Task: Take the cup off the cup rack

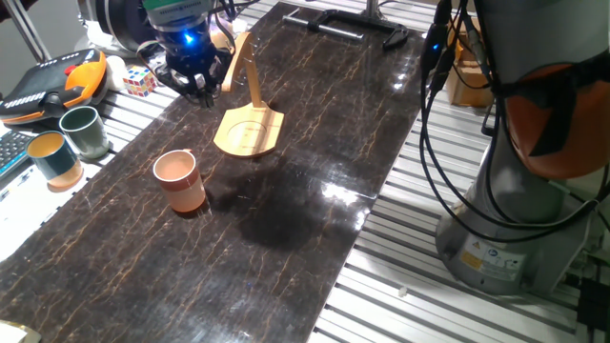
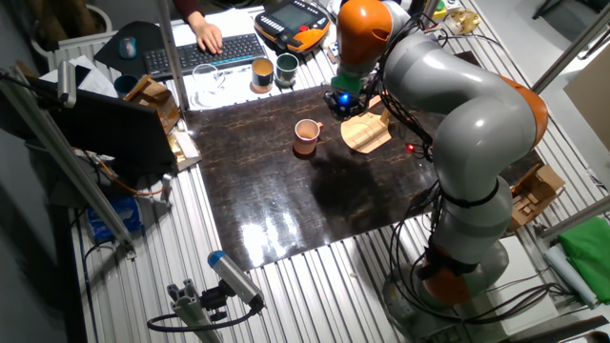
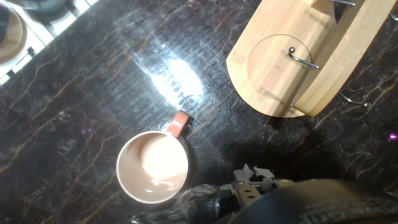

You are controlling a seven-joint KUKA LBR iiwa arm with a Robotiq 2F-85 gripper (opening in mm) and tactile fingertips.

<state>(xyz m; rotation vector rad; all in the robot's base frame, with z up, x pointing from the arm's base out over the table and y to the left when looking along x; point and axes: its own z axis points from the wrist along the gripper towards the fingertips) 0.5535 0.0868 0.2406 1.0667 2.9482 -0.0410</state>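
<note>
Upright, the salmon cup [image 3: 153,166] stands beside the cup rack [image 3: 292,59]; pincer [image 1: 195,88] spread unclear.

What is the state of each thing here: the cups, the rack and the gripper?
Pink cup: upright on the table, off the rack, empty.
Rack: standing upright, nothing hanging on it.
Gripper: raised above the table behind the rack, holding nothing; open or shut cannot be told.
Green cup: upright, beside the dark mat.
Teal cup: upright on the white surface.
</note>
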